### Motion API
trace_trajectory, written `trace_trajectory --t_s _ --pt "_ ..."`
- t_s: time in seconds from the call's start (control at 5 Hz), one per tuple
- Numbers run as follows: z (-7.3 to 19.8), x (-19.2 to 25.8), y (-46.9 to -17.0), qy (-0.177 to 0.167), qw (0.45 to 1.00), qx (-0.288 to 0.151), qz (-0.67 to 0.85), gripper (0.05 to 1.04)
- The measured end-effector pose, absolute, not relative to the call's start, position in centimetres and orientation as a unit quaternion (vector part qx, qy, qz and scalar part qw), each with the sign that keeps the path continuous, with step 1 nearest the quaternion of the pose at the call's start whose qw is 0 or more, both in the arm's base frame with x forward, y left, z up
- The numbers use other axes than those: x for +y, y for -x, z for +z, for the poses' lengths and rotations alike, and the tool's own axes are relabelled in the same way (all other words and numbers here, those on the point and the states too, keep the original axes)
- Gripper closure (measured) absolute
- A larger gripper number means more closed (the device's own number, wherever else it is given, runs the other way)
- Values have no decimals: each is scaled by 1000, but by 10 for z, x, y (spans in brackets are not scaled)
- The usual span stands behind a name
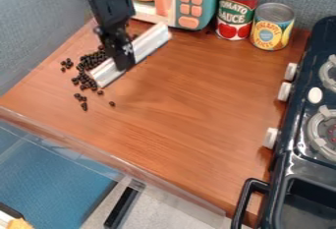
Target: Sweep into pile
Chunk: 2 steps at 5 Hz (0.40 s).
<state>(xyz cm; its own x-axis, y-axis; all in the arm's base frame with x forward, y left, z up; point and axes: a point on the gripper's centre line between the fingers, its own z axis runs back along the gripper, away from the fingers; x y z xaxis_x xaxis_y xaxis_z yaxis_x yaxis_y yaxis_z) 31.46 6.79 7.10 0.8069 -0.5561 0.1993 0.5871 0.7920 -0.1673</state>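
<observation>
Your end effector (123, 65) is pinching the white bar (150, 42) at the far left of the bench (183, 110). The dark beads (93, 61) lie scattered, mostly to the left of this bar.

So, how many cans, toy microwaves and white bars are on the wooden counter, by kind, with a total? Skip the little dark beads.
Cans, red-labelled one and yellow-labelled one: 2
Toy microwave: 1
White bar: 1
Total: 4
</observation>
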Motion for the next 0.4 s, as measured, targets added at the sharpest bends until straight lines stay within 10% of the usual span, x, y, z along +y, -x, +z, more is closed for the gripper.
trace_trajectory --t_s 0.4 --pt "62 66 -288 103 930 -47 -350 705"
